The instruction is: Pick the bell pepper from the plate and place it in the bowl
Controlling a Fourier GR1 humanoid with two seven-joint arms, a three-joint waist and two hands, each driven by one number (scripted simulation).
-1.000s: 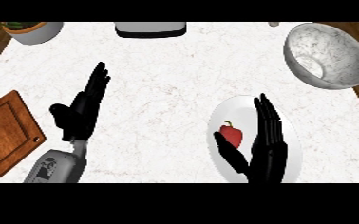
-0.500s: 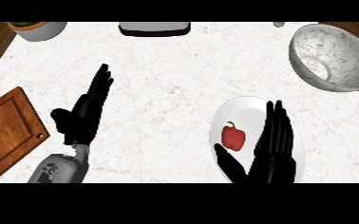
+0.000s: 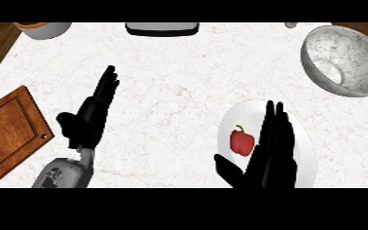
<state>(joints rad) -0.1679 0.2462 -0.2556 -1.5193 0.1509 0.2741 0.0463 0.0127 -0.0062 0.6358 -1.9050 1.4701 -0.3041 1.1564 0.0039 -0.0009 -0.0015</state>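
Looking down from the head view: the red pepper sits on the white plate, right hand flat beside it, fingers straight, holding nothing. I'd curl around the pepper low before lifting toward the bowl. Left hand is held open above the tabletop.

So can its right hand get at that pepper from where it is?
Probably yes. The right hand is open over the plate, just right of the pepper, and nothing lies between them.
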